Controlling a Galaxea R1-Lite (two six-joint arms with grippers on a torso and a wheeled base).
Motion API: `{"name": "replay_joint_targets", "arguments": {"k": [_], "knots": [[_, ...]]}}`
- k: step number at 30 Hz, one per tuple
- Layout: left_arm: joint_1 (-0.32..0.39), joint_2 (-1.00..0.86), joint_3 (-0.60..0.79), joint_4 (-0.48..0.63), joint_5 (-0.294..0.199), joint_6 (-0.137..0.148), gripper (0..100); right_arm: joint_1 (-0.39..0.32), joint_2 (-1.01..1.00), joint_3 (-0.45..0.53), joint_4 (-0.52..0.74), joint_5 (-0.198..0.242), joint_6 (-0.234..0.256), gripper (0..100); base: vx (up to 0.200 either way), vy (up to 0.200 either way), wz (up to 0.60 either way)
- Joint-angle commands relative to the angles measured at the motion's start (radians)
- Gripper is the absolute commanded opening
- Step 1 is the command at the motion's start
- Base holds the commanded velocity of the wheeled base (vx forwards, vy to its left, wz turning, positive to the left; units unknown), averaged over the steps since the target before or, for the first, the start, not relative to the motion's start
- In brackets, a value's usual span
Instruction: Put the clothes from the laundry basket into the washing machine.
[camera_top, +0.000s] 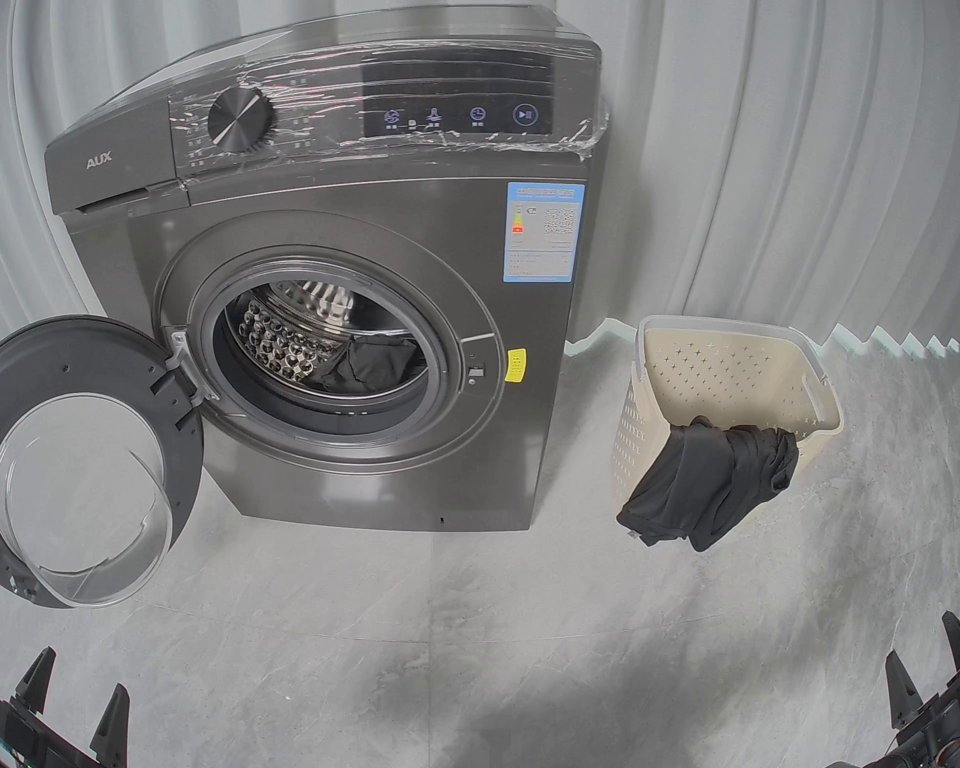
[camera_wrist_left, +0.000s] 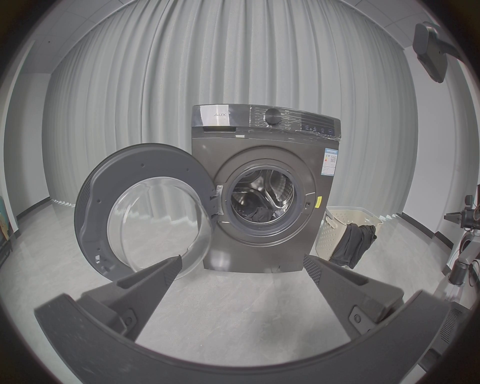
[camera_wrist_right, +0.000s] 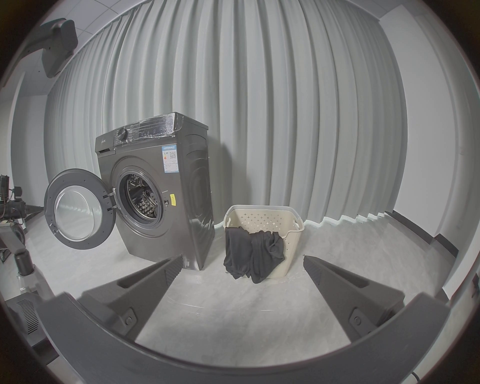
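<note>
"Head view first: where were the clothes?"

"A black garment (camera_top: 710, 480) hung over the near rim of the laundry basket (camera_top: 735, 328), partly inside and partly trailing down the outer wall toward the floor (camera_top: 500, 620). The basket stood on the floor just beside the washing machine (camera_top: 400, 200), to the machine's right as the robot faced it. A second dark piece (camera_top: 372, 362) lay low in the drum (camera_top: 290, 340), near the front of the opening."

"And the door (camera_top: 80, 370)?"

"It was swung wide to the left, away from the opening. I judged that left a straight path for an arm carrying cloth."

"What about the hands?"

"The left gripper (camera_top: 78, 680) and the right gripper (camera_top: 920, 640) both sat low at the near edge, well apart from the machine and the basket. Each had its fingers spread with nothing between them."

"Why held like that?"

"My reading was that they were ready for a pick. The right one was nearer the basket, and the draped garment offered a loose fold at the rim to pinch. One risk was that its hanging end could drag on the floor or catch on the rim."
</note>
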Motion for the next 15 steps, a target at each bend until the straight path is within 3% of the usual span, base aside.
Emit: {"name": "replay_joint_targets", "arguments": {"k": [1,15], "knots": [[0.0,-0.011,0.015,0.0,0.0,0.0,100,-0.001,-0.012,0.018,0.001,0.0,-0.001,100,0.0,-0.2,0.0],[0.0,-0.011,0.015,0.0,0.0,-0.003,100,-0.001,-0.012,0.018,-0.001,0.0,-0.001,100,0.0,-0.2,0.0]]}}
